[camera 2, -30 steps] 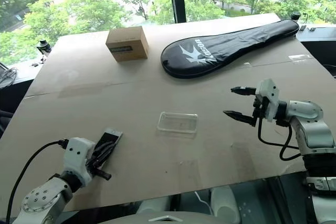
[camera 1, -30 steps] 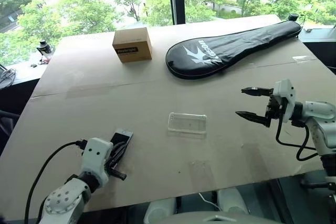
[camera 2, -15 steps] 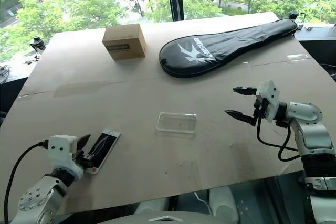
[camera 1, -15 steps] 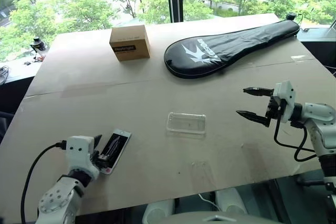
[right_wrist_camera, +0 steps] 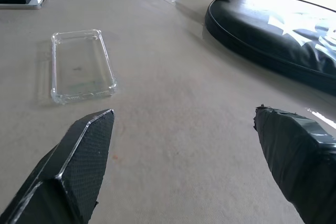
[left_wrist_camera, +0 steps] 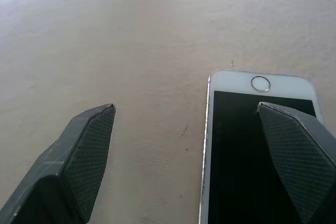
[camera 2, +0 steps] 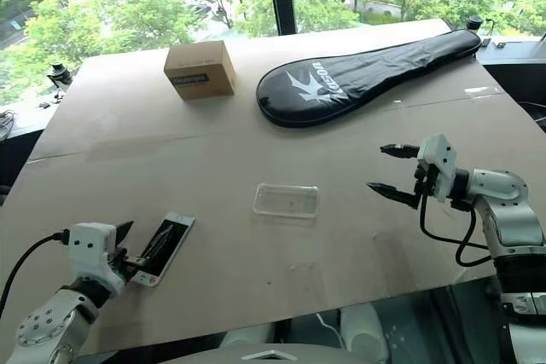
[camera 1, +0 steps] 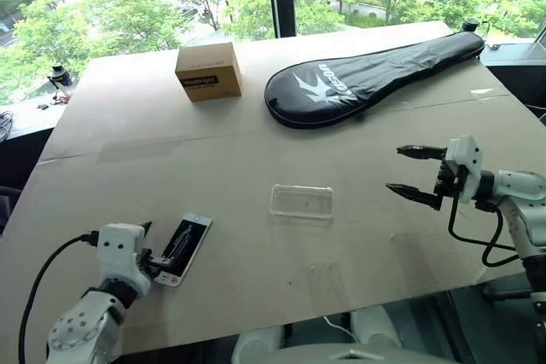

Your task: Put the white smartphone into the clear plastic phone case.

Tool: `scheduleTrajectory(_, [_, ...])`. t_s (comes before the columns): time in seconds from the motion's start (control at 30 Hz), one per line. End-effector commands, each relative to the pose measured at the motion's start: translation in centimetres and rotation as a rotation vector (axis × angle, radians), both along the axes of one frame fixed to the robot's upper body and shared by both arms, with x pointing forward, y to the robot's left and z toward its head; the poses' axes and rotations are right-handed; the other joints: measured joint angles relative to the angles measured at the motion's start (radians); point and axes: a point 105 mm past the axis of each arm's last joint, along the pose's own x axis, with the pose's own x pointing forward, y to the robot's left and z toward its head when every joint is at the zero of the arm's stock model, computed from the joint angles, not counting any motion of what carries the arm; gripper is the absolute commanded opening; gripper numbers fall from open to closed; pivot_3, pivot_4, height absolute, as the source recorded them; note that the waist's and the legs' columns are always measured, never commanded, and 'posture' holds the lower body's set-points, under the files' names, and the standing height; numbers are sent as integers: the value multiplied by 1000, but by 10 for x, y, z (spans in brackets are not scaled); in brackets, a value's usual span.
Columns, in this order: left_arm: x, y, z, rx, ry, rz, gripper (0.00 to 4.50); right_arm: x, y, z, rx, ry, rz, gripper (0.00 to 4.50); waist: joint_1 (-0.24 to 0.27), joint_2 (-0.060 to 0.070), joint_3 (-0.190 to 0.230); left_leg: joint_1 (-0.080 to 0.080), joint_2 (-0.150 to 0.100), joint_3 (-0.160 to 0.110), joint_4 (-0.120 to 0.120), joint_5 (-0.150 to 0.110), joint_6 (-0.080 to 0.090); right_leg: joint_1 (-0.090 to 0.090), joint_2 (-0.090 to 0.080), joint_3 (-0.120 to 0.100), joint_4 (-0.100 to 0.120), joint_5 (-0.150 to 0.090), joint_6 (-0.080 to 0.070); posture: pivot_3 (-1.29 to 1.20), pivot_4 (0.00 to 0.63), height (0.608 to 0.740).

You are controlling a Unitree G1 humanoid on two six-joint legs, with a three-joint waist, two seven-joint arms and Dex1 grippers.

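Since a second ago, the left gripper (camera 1: pixel 150 255) is no longer nearly closed over the white smartphone (camera 1: pixel 182 238); its fingers are now standing wide apart and the phone is lying flat on the table (camera 1: pixel 256 151), near its front left corner. From the head views, the phone's near end is partly hidden by that gripper, and the clear plastic phone case (camera 1: pixel 301 201) is lying well apart toward the table's middle, faint against the brown surface. The right gripper (camera 2: pixel 388 170) is hovering to the case's right, fingers spread wide, holding nothing. Farther back, a cardboard box (camera 1: pixel 208 72) and a black racket cover (camera 1: pixel 367 78) are resting.

The left wrist view is showing the phone's white bezel, round button and black screen, one finger overlapping the screen, its lower part cut off.

The right wrist view is revealing the case's raised rim and rounded corners
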Motion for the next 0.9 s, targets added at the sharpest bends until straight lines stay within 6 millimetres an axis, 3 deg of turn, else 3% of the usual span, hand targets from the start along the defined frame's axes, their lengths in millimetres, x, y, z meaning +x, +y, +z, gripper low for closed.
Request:
scheduleTrajectory(0.03, [-20, -15, -33, 38, 164, -119, 4439, -1, -2, 15, -6, -70, -3, 4500, 1, 1, 0, 0, 0, 0, 0, 0, 0, 0, 0, 1, 0, 0, 0, 0, 150, 740])
scheduleTrajectory(0.3, [-30, -36, -40, -27, 249, -192, 4439, -4, 5, 21, -9, -84, 20, 4500, 4, 1, 0, -1, 0, 1, -1, 0, 1, 0, 0, 0, -2, 0, 0, 0, 150, 740])
scheduleTrajectory(0.5, [-41, -21, -57, -40, 348, -103, 4439, -16, 16, 30, 24, -60, 93, 4500, 5, 6, -3, -1, -1, 0, -5, -2, 4, 0, -2, 3, -10, 3, 0, 0, 150, 740])
scheduleTrajectory(0.67, [-46, -24, -65, -82, 387, -96, 4439, -36, 25, 41, 104, 30, 241, 4500, 7, 10, -5, 1, -1, 0, -10, -2, 4, 0, -2, 3, -11, 3, -1, 0, 150, 740])
scheduleTrajectory(0.8, [-49, -24, -69, -76, 400, -106, 2877, -54, 30, 40, 56, 71, 376, 4500, 5, 12, -6, 1, -1, 0, -10, -2, 4, 0, -1, 3, -11, 0, 1, 0, 150, 740])
scheduleTrajectory(0.9, [-50, -23, -71, -73, 407, -107, 2877, -62, 35, 44, 74, 74, 439, 4500, 2, 13, -7, 1, 0, 1, -10, -2, 4, 0, -1, 3, -11, -1, 2, 0, 150, 740])
